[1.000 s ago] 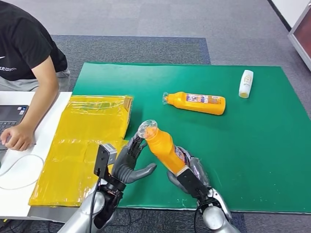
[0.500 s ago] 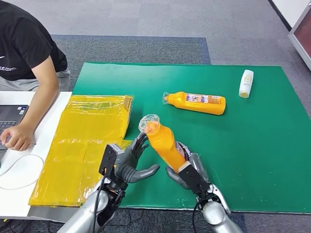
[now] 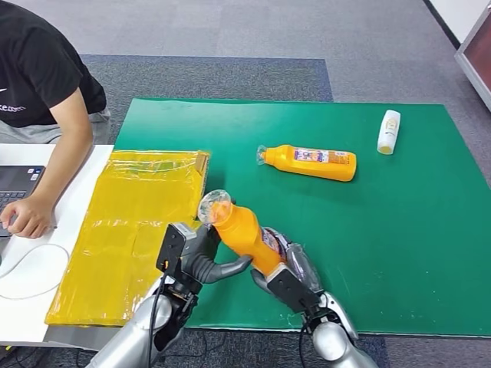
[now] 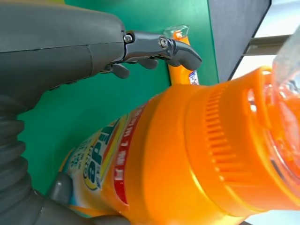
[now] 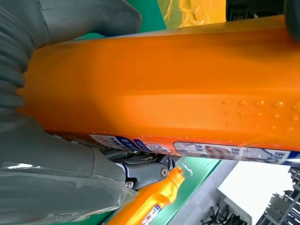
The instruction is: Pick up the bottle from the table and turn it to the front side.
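Since 0.5 s ago the held bottle (image 3: 243, 228) has tipped further toward the robot's left, its clear cap now nearer the yellow bag (image 3: 133, 222). At far left a person (image 3: 41, 84) rests a hand by a laptop (image 3: 14, 184). Next, the left hand (image 3: 199, 257) lies against the bottle's neck end, fingers spread; whether it truly grips is hard to tell. Right of it, the right hand (image 3: 286, 274) clasps the bottle's base above the green table (image 3: 405, 253). Farther back lie a second orange bottle (image 3: 310, 162) and a white bottle (image 3: 388, 131).
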`<state>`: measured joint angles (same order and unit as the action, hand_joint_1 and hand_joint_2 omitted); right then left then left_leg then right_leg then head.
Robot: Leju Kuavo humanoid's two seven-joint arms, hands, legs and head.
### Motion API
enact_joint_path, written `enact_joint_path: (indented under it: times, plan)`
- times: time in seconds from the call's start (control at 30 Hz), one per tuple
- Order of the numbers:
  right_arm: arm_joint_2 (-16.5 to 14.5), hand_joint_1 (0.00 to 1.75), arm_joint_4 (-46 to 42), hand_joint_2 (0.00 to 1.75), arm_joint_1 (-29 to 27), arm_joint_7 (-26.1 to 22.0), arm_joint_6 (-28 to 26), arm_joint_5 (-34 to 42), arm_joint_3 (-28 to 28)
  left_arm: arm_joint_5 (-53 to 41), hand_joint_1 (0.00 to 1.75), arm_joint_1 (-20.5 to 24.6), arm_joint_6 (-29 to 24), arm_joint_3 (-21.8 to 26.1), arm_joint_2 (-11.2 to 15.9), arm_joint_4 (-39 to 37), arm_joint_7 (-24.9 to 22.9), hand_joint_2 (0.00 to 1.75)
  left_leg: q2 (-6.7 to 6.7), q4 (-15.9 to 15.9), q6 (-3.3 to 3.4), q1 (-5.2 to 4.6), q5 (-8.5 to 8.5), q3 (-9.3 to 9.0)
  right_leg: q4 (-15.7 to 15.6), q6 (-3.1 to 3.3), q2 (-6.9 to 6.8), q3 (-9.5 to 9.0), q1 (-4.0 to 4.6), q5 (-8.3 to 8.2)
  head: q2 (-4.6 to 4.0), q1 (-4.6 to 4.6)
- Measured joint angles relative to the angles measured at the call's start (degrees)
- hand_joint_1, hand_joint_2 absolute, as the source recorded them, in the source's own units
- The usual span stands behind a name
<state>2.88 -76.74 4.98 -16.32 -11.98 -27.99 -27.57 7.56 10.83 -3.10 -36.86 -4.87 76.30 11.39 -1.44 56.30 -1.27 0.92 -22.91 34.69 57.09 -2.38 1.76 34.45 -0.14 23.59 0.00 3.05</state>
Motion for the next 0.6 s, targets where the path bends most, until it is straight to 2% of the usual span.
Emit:
enact_joint_path:
  times: [0.23, 0.27, 0.33, 0.4, 0.47, 0.53, 0.57, 0.6]
  plan:
    - [0.2, 1.75, -0.6, 1.75, 0.2, 0.2, 0.0, -0.6, -1.0, 1.5, 0.00, 0.8, 1.6, 0.0, -0.3, -0.1, -0.7, 1.75, 0.00, 0.0, -0.01, 0.00, 0.01, 0.01, 0.0, 0.00, 0.00, 0.01, 0.00, 0.00, 0.00, -0.01]
    - [0.2, 1.75, -0.7, 1.75, 0.2, 0.2, 0.0, -0.5, -1.1, 1.7, 0.05, 0.9, 1.8, 0.0, -0.4, -0.2, -0.8, 1.75, 0.00, 0.0, -0.01, 0.00, 0.01, 0.01, 0.0, 0.00, 0.00, 0.02, 0.00, 0.00, 0.00, 0.00]
    - [0.2, 1.75, -0.8, 1.75, 0.4, 0.3, 0.0, -0.5, -1.3, 2.3, 0.40, 1.2, 2.2, 0.0, -0.5, -0.3, -0.8, 1.75, 0.00, 0.0, -0.01, 0.00, 0.01, 0.01, 0.0, 0.00, 0.00, 0.02, 0.00, 0.00, 0.00, 0.00]
    - [0.2, 1.75, -0.8, 1.75, 0.5, 0.4, 0.0, -0.4, -1.4, 2.6, 1.16, 1.4, 2.8, 0.0, -0.5, -0.3, -0.8, 1.75, 0.00, 0.0, -0.01, 0.00, 0.01, 0.01, 0.0, 0.00, 0.00, 0.03, 0.00, 0.00, 0.00, 0.00]
    - [0.2, 1.75, -0.8, 1.75, 0.7, 0.6, 0.0, -0.2, -1.4, 2.8, 1.68, 1.5, 3.2, -0.1, -0.5, -0.3, -0.6, 1.75, 0.00, 0.0, -0.01, 0.00, 0.01, 0.01, 0.0, 0.00, 0.00, 0.03, 0.00, 0.00, 0.00, 0.00]
    - [0.2, 1.75, -0.8, 1.75, 0.7, 0.7, 0.0, 0.1, -1.4, 2.8, 1.75, 1.5, 3.4, -0.4, -0.5, -0.3, -0.3, 1.75, 0.00, 0.0, -0.01, 0.00, 0.01, 0.02, 0.0, 0.00, 0.00, 0.03, 0.00, 0.00, 0.00, 0.00]
    - [0.2, 1.44, -0.8, 1.75, 0.7, 0.8, 0.0, 0.2, -1.4, 2.8, 1.75, 1.5, 3.4, -0.5, -0.5, -0.3, -0.1, 1.75, 0.00, 0.0, -0.01, 0.00, 0.01, 0.02, 0.0, 0.00, 0.00, 0.03, 0.00, 0.00, 0.00, -0.01]
    - [0.2, 1.02, -0.8, 1.75, 0.7, 0.8, 0.0, 0.4, -1.4, 2.7, 1.75, 1.5, 3.4, -0.6, -0.5, -0.3, 0.1, 1.75, 0.00, 0.0, -0.01, 0.00, 0.01, 0.02, 0.0, 0.00, 0.00, 0.03, 0.00, 0.00, 0.00, -0.01]
